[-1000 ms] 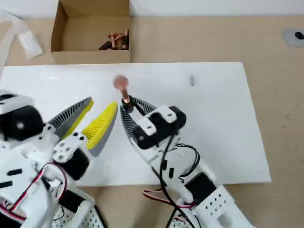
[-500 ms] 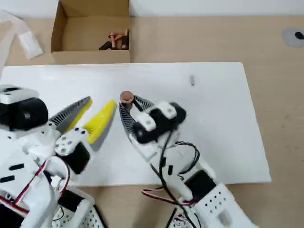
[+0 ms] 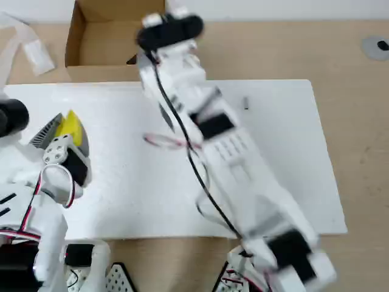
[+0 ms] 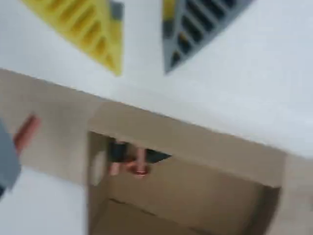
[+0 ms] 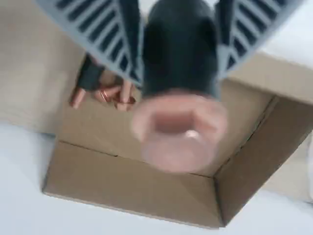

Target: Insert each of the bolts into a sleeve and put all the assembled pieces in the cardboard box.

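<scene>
My right gripper (image 5: 178,78) is shut on an assembled piece: a black sleeve (image 5: 178,44) with a copper bolt head (image 5: 178,129) sticking out of its end. It hangs over the open cardboard box (image 5: 132,191). Several assembled pieces (image 5: 105,90) lie in one corner of the box. In the high view the right arm (image 3: 182,79) stretches across the white board to the cardboard box (image 3: 76,42). My left gripper (image 3: 61,118) sits at the board's left side; its yellow and grey fingers (image 4: 93,34) stand open with nothing between them, pointing toward the box (image 4: 195,147).
The white board (image 3: 273,152) covers most of the table. A small dark part (image 3: 245,103) lies near its far right edge. A clear plastic bag (image 3: 30,48) lies left of the box. A grey disc (image 3: 377,45) sits at the far right.
The right arm has swung from the board's middle up over the cardboard box, carrying the sleeve and bolt. The left arm has pulled back toward the left.
</scene>
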You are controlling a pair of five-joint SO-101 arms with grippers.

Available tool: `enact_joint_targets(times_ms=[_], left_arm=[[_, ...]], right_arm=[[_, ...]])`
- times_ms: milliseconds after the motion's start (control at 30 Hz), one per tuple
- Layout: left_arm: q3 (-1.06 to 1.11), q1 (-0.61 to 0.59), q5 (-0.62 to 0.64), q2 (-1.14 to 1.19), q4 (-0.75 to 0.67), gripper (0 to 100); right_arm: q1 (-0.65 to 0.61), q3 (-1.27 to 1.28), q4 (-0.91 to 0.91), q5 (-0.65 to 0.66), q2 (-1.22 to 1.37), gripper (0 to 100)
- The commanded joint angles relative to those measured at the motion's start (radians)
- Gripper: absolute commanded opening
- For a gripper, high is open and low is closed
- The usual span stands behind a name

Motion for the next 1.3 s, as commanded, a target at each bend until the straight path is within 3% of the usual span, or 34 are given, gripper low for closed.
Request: enact_joint_targets(times_ms=[0, 233, 500, 667, 767, 967, 1100, 1267], left_arm=[[0.017, -0.051, -0.003, 0.005, -0.006, 6], [0.046, -0.058, -0.091, 0.005, 0.002, 6], [0.049, -0.052, -0.091, 0.005, 0.002, 6], [0.097, -0.049, -0.091, 0.005, 0.000, 6], [0.123, -0.049, -0.091, 0.005, 0.000, 6], [0.124, -0.049, -0.091, 0.005, 0.002, 6], [0.126, -0.051, -0.091, 0.005, 0.002, 6], [0.123, -0.055, -0.091, 0.005, 0.012, 6]], right_arm=[[0.021, -0.369, -0.037, -0.003, 0.272, 0.9], [0.077, -0.943, -0.035, 0.002, 0.806, 0.9], [0.110, -1.509, -0.029, 0.109, 1.372, 1.2], [0.104, -1.747, 0.021, 0.190, 1.592, 1.3], [0.094, -1.854, 0.112, 0.189, 1.652, 4.3], [0.094, -1.905, 0.221, 0.186, 1.638, 21.1], [0.093, -1.903, 0.371, 0.184, 1.518, 20.5], [0.073, -1.903, 0.634, 0.087, 1.317, 15.6]])
